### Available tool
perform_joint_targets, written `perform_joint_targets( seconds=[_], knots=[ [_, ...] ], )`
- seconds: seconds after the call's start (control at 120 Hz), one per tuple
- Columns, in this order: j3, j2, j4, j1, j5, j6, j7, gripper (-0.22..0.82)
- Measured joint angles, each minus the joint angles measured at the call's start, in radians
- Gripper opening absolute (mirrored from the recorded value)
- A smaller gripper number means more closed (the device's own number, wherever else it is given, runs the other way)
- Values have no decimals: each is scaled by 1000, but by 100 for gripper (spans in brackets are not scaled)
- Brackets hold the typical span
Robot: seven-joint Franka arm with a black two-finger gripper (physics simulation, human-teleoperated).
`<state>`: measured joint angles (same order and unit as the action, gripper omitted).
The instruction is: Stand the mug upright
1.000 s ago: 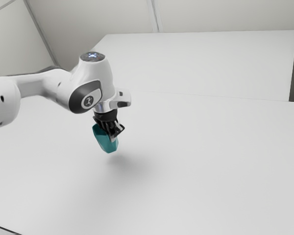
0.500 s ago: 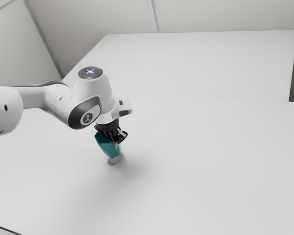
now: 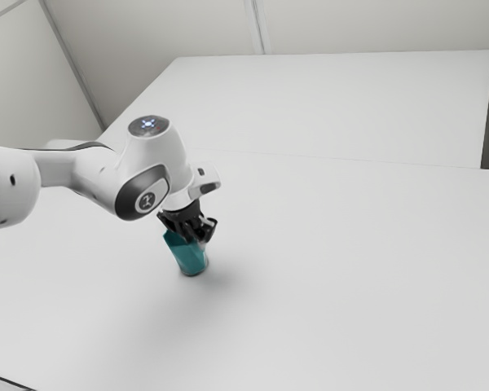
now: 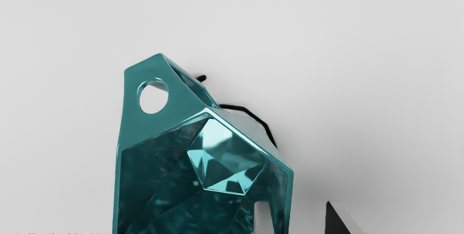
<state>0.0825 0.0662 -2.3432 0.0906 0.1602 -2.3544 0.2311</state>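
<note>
Apparently close to its goal: a teal mug [image 3: 187, 259] sat base-down, mouth-up, beneath a robot's gripper [image 4: 295, 202]

The faceted mug was left of centre in the exterior view, a little below the middle of the frame, on a broad pale table [image 3: 334, 285]. A white robot arm [image 3: 69, 167] reached in from the left edge, its black gripper at the mug's top. The base was low, at or very near the tabletop. The mug's outline slanted, with its upper part toward the left of the frame; how much of that was a true lean and how much its flared shape could not be told.

In the wrist view the mug filled the lower middle of the frame, its open mouth facing the camera and its handle [image 4: 134, 125], pierced by a round hole, at upper left. At the bottom edge the claw was spread apart: one finger [image 4: 261, 217] was inside the mouth, close to the wall, and the other finger [image 4: 344, 221] stood outside with a gap between it and the mug, so nothing was clamped.

As for progress, the main part, getting the mouth upward, looked achieved or almost so. Whether the base rested fully flat was unclear. What seemed left was, at most, a small correction of any lean, and for the mug to stand level with the hand clear of it.
</note>
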Motion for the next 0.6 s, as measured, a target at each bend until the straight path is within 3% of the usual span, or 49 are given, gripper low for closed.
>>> perform_joint_targets(
  seconds=[0.267,0.6],
  knots=[
    [9,50,12,2,-56,12,12,41],
    [17,13,332,-2,-109,332,-2,55]
  ],
)
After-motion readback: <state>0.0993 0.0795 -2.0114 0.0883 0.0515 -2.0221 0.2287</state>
